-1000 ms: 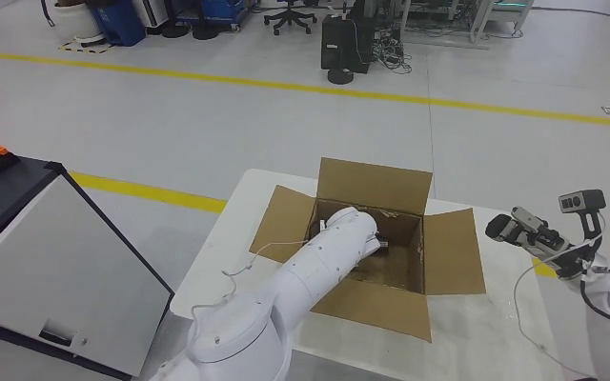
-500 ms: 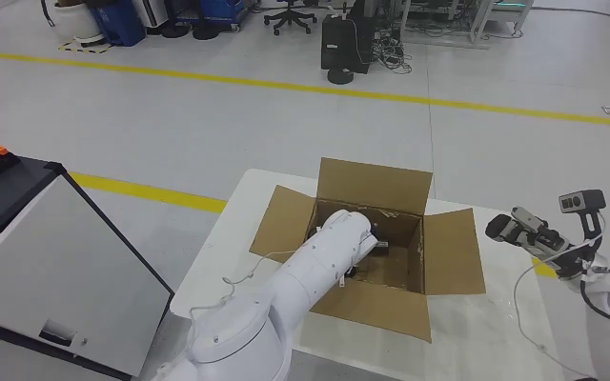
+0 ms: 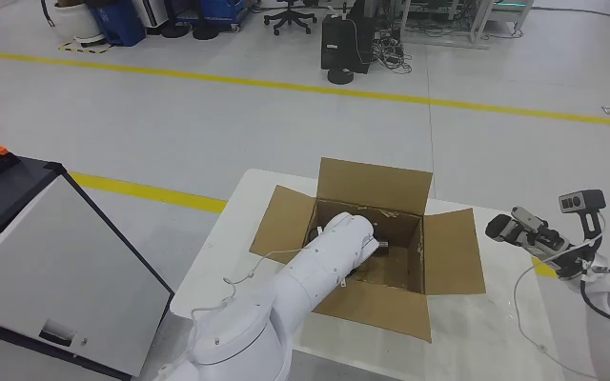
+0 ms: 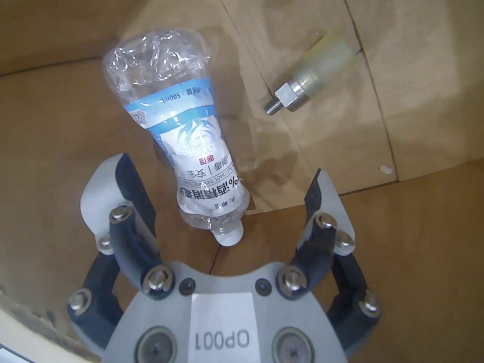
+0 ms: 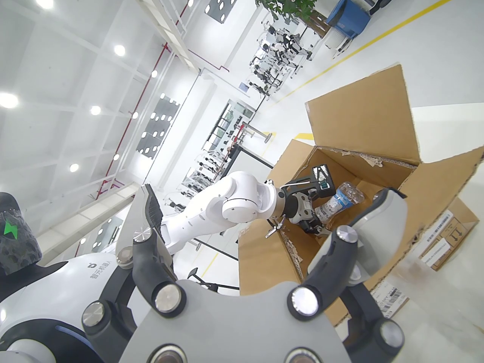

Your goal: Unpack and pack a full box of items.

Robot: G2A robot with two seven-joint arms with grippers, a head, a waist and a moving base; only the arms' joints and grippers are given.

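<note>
The left arm had shifted slightly toward the near-left corner of the cardboard box (image 3: 453, 252). The left gripper (image 4: 221, 169) hung spread wide around the capped end of a crumpled clear plastic bottle (image 4: 177, 130), without touching it. A threaded metal fitting (image 4: 306, 77) lay near the bottle on the box floor. The right gripper (image 5: 268, 192), also spread, hovered beside the box.

Box (image 3: 450, 250): plain brown cardboard. Bottle (image 4: 189, 145), just ahead of the left hand (image 4: 220, 169): clear, white label edged with a blue band, white cap. Fitting (image 4: 314, 77), farther beyond the fingertips: silver metal end, cloudy yellowish body. Hand: pale grey shell, black pads (image 4: 132, 190). Desk (image 3: 238, 238): white.
</note>
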